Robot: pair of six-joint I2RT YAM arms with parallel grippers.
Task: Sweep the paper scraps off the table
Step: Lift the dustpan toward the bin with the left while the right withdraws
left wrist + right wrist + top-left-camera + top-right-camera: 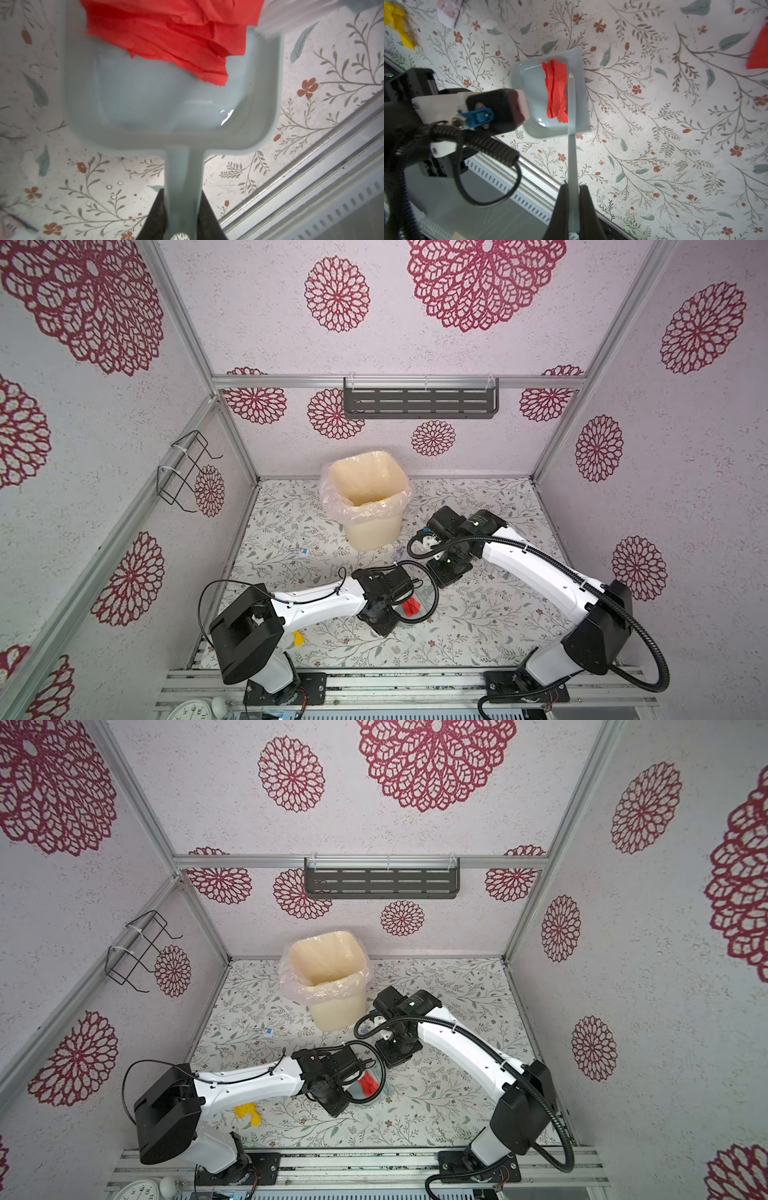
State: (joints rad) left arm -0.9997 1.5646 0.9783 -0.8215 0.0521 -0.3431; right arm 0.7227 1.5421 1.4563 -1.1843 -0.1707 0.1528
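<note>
Red scrap — edge-cropped

red scrap: wrinkled, folded, lying inside dustpan, near its open lip. second red scrap: on desk, well apart. yellow scrap: crumpled, near desk's front-left edge. pale pinkish scrap: near yellow one, possibly printed. desk: white, leafy-twig print.

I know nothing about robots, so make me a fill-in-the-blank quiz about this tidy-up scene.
1. The left gripper holds the pale blue plastic dustpan by its ____.
2. Inside the dustpan lies a crumpled ____ paper scrap.
3. The right gripper holds the small hand brush, whose bristles are ____.
Missing words: handle; red; white.
</note>
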